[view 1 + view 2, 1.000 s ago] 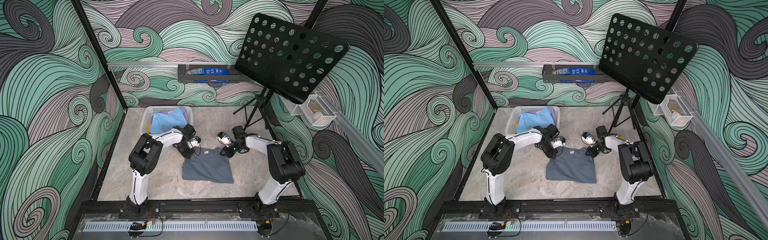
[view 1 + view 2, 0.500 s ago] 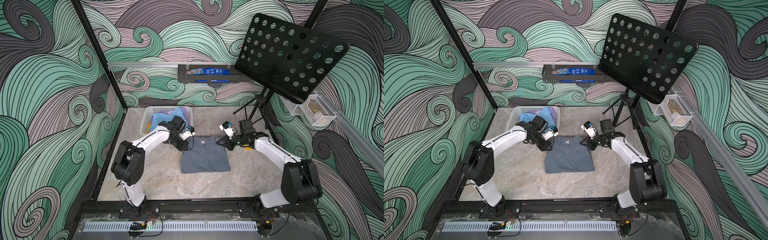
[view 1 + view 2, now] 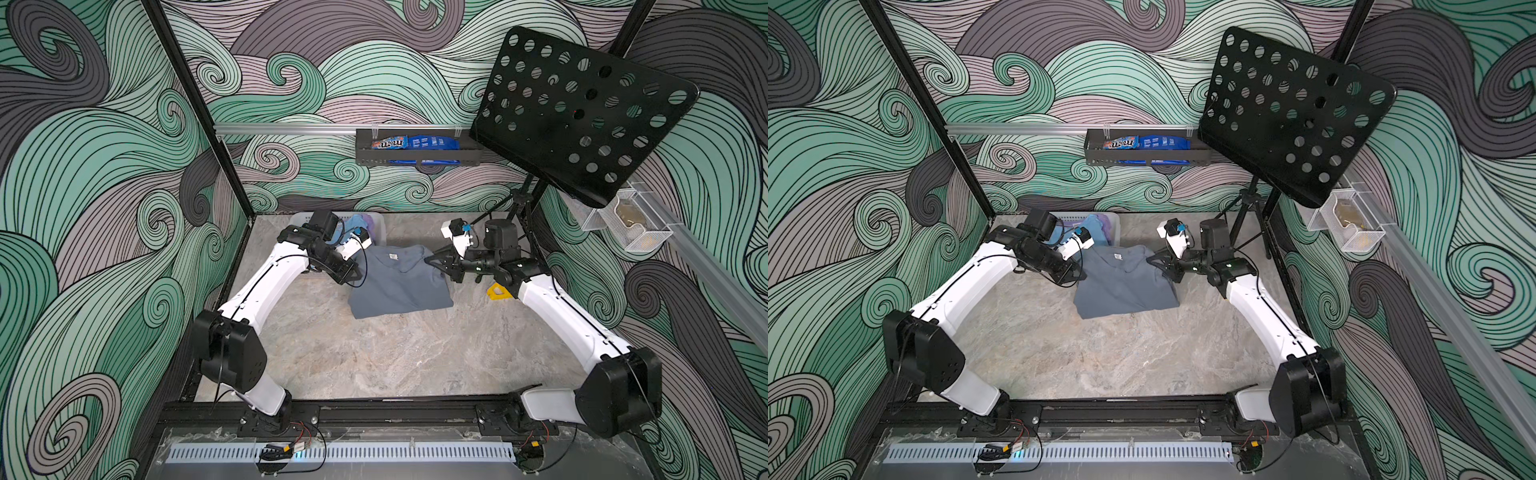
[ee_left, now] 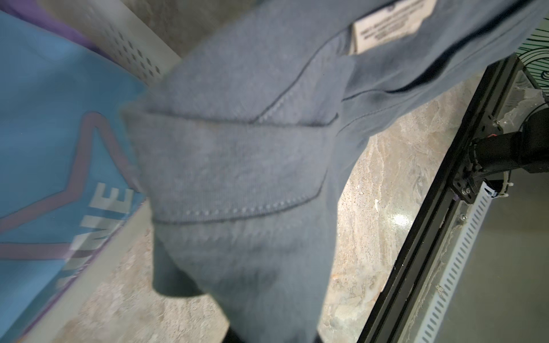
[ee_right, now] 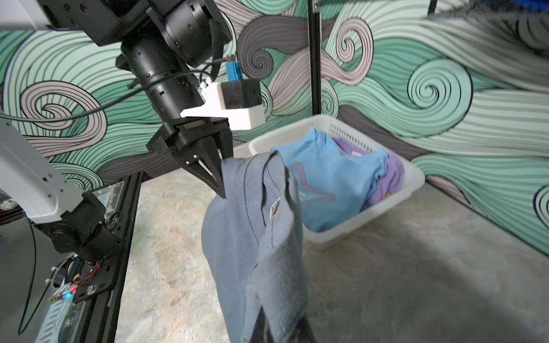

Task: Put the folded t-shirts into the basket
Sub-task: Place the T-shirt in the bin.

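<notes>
Two tools: left tool (image 5: 222, 178) and right tool (image 3: 432, 262), each pinching a collar-side corner of the plain dark grey folded t-shirt (image 3: 399, 286).
Shirt position: slung between them over the grey marbled counter (image 3: 374, 353), just beside the white perforated plastic basket (image 5: 353, 135); I cannot tell whether its hem touches down.
Basket contents: light blue star-print tee (image 5: 326, 175) over a lilac tee (image 5: 389, 175).
Step in hand: I judge this the carry toward the basket.
Next move: I would lift the hem clear of the rim, centre over the blue tee, then lower and let go with both together.
</notes>
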You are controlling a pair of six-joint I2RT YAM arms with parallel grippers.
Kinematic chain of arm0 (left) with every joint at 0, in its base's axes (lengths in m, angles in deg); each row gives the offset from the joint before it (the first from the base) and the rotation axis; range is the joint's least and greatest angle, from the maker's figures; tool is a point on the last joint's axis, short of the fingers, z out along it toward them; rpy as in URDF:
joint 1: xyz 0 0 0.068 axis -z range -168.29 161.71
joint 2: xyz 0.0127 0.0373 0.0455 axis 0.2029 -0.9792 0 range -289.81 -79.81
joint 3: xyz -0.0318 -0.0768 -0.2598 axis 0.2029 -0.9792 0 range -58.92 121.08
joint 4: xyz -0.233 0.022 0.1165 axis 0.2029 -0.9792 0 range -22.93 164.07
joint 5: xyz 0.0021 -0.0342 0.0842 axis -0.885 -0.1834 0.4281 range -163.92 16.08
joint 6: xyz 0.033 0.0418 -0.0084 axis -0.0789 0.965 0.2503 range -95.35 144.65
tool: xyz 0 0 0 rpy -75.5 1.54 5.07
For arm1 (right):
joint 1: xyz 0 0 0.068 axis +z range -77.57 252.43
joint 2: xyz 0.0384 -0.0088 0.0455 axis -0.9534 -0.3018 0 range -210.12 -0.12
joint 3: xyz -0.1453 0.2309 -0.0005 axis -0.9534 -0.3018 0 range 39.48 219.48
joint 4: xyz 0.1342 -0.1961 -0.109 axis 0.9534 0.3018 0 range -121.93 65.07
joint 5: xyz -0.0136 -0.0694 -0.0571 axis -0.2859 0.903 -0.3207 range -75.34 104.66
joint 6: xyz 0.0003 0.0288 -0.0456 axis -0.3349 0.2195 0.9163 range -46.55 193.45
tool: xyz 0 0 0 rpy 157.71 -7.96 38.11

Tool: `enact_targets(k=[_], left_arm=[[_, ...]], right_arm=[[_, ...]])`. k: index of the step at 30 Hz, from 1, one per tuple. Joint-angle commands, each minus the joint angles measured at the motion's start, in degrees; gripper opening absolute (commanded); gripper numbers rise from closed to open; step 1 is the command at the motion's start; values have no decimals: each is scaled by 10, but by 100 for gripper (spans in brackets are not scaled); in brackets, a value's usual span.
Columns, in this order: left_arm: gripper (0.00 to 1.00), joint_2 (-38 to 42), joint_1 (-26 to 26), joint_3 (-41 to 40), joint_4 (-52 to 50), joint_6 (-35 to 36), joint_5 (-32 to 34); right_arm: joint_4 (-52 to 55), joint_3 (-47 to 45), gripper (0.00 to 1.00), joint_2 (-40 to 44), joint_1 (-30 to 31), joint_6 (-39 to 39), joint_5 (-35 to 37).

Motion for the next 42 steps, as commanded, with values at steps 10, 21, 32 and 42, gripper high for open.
enact_targets(k=[10, 21, 32, 42], left_arm=[[0, 45, -91, 143, -75, 27, 72], [0, -54, -181, 295, -83, 36, 95], [0, -144, -227, 343, -49, 48, 105], [0, -186, -246, 350, -53, 80, 109]], right_arm=[[-59, 205, 0, -75, 101, -97, 115], [-71, 383, 0, -242, 138, -141, 153], [-24, 548, 0, -406, 149, -139, 142], [-8, 576, 0, -471, 165, -141, 136]])
